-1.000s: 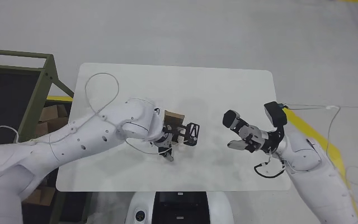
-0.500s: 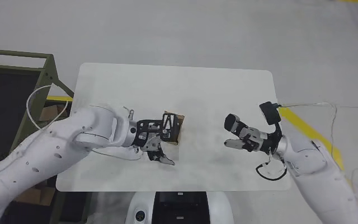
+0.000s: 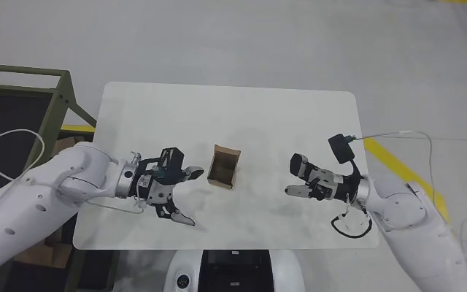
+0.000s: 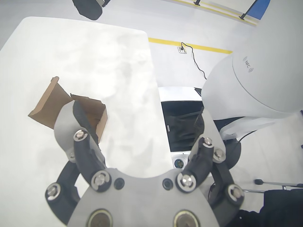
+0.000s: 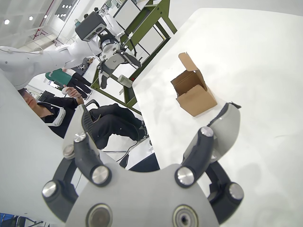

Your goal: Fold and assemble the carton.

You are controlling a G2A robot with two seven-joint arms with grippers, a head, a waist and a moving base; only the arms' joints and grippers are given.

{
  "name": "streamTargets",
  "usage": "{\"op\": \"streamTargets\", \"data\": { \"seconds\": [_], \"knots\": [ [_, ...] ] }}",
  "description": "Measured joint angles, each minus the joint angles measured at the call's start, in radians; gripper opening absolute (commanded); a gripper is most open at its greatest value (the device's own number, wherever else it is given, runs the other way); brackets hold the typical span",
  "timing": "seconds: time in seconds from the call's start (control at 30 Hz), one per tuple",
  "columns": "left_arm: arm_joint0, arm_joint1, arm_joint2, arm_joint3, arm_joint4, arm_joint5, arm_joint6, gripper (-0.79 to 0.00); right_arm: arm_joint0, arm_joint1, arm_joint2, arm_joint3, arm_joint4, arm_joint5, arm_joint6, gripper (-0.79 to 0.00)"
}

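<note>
The cardboard carton (image 3: 222, 166) stands alone on the white table (image 3: 292, 117), a little toward 6 o'clock from the table's centre in the top view. Its body is squared up into a box with the mouth open. In the right wrist view the carton (image 5: 194, 95) has one lid flap raised above its opening. From the left wrist view the carton (image 4: 71, 109) shows a hollow inside and a flap splayed outward.

The left gripper (image 3: 191, 196) sits at the carton's 8 o'clock, clear of it, with its jaws spread wide and nothing between them. The left wrist view bears this out: the left gripper (image 4: 136, 119) frames bare table, though one finger overlaps the carton in the line of sight.

A second ago that gripper was right at the carton, and half a second ago it was just beside it. It has since backed away toward 9 o'clock, leaving the box standing by itself.

The right gripper (image 3: 295, 179) hangs at the carton's 3 o'clock, well apart, also wide and empty, and has crept slightly closer.

The retreat suggests the walls are set. Closing the raised lid flap is probably what remains.
</note>
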Motion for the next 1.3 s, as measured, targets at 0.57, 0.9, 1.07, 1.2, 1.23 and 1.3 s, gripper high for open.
{"op": "streamTargets", "data": {
  "seconds": [0.57,0.9,1.07,1.2,1.23,1.3],
  "knots": [
    [-0.140,-0.063,0.087,0.184,-0.675,0.357,-0.462,0.000,0.199,-0.072,-0.308,-0.120,-0.420,1.043,-0.151,0.000],
    [-0.234,-0.115,0.125,0.241,-0.685,0.674,-0.574,0.000,0.237,-0.072,-0.345,-0.099,-0.517,0.972,-0.013,0.000],
    [-0.233,-0.114,0.125,0.241,-0.685,0.666,-0.573,0.000,0.236,-0.072,-0.345,-0.100,-0.516,0.974,-0.014,0.000],
    [-0.223,-0.116,0.125,0.234,-0.666,0.662,-0.571,0.000,0.227,-0.073,-0.361,-0.096,-0.545,0.949,-0.023,0.000],
    [-0.220,-0.117,0.124,0.238,-0.658,0.681,-0.583,0.000,0.227,-0.074,-0.370,-0.091,-0.559,0.942,-0.016,0.000],
    [-0.220,-0.121,0.125,0.239,-0.652,0.736,-0.597,0.000,0.240,-0.078,-0.383,-0.077,-0.565,0.945,0.008,0.000]
  ]
}}
